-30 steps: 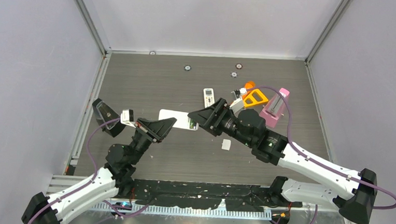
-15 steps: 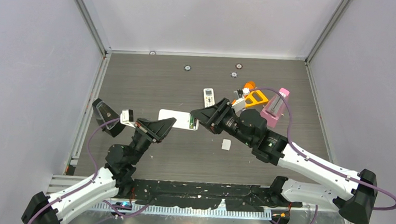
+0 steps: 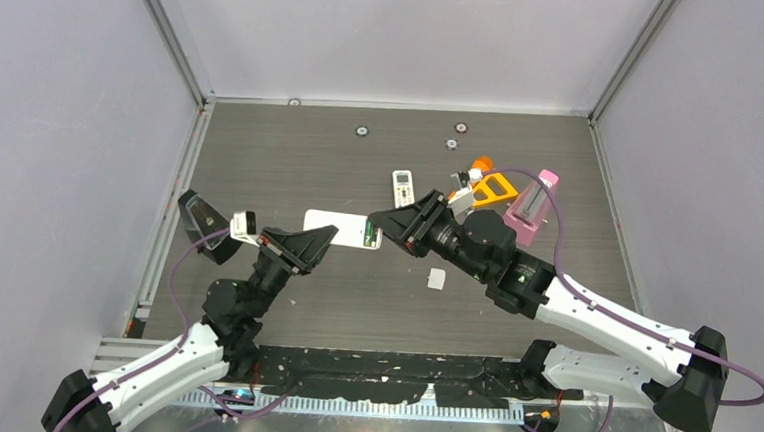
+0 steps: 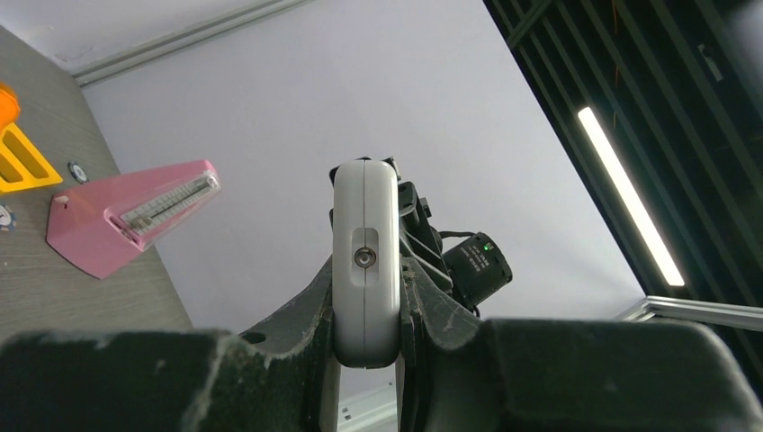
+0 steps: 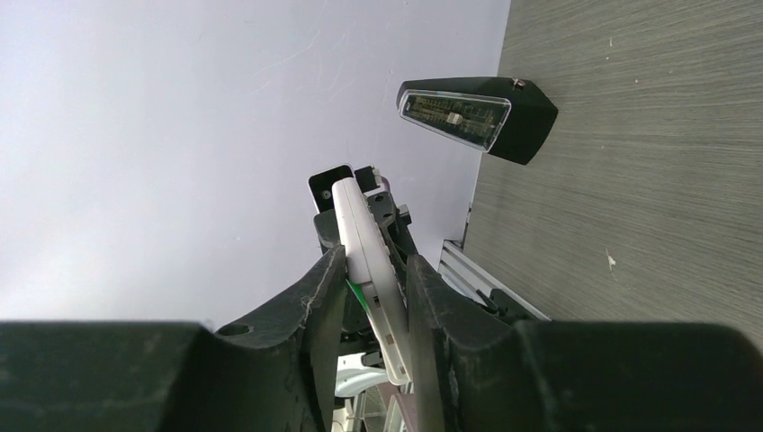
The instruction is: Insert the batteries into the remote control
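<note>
Being clamped in the left end effector [image 4: 367,274], the remote control [image 4: 364,225] is straddled endwise by the right end effector [image 5: 376,259]; that grip cannot be told.

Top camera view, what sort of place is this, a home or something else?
Probably a robot lab test cell: plain pale walls on metal frame rails box in a wood-grain table, a left arm and right arm are bolted at its near edge, and props like a pink metronome lie about.
</note>
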Tool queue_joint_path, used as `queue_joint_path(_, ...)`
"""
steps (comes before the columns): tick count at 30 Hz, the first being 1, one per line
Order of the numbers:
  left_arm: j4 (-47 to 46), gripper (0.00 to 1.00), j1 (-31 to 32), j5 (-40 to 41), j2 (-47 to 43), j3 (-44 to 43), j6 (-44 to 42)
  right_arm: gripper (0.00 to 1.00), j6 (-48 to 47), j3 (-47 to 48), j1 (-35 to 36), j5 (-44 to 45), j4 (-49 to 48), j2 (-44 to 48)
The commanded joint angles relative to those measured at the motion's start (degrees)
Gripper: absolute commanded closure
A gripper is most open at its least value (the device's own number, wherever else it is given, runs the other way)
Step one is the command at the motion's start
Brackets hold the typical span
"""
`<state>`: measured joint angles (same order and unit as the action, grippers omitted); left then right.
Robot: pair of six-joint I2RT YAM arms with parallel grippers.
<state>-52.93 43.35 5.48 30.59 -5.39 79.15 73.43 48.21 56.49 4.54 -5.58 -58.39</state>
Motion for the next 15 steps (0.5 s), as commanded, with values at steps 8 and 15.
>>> queue_joint_path(8, 5.61, 1.00, -0.15, 4.40, -3.92, -0.32, 5.55, 0.82, -3.75, 2.72, -0.28, -1.35, -0.65, -0.59)
queue_joint_path(15, 14.42, 1.00, -0.20, 5.70, -8.32, -2.58, 6.43, 0.86, -7.97, 3.51, -0.24, -0.53, 1.98, 0.01)
